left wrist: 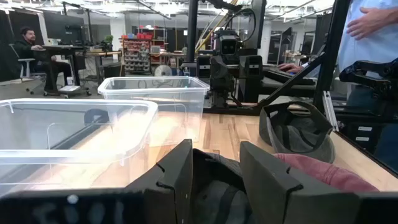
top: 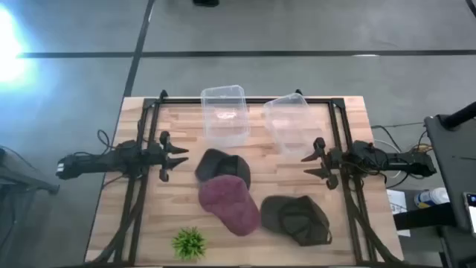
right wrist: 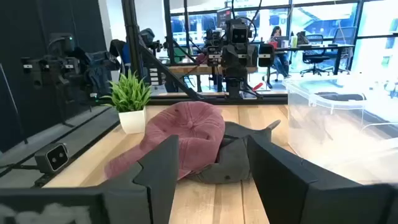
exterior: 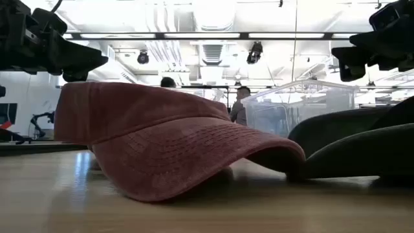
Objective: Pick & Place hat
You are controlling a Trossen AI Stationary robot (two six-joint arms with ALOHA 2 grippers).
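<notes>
Three caps lie on the wooden table: a dark grey one [top: 222, 165] in the middle, a maroon one [top: 229, 202] overlapping its near edge, and an olive one [top: 296, 219] to the right, lying upside down. My left gripper [top: 178, 155] is open and hovers left of the dark grey cap, above the table. My right gripper [top: 311, 165] is open too, hovering right of the caps and beside the right bin. In the low view the maroon cap [exterior: 162, 139] rests on its brim and crown edge.
Two clear plastic bins stand at the far side, the left one [top: 225, 113] and the right one [top: 289, 121]. A small green plant [top: 189, 243] sits near the near edge. Black frame rails [top: 141, 160] run along both table sides. People stand beyond the table.
</notes>
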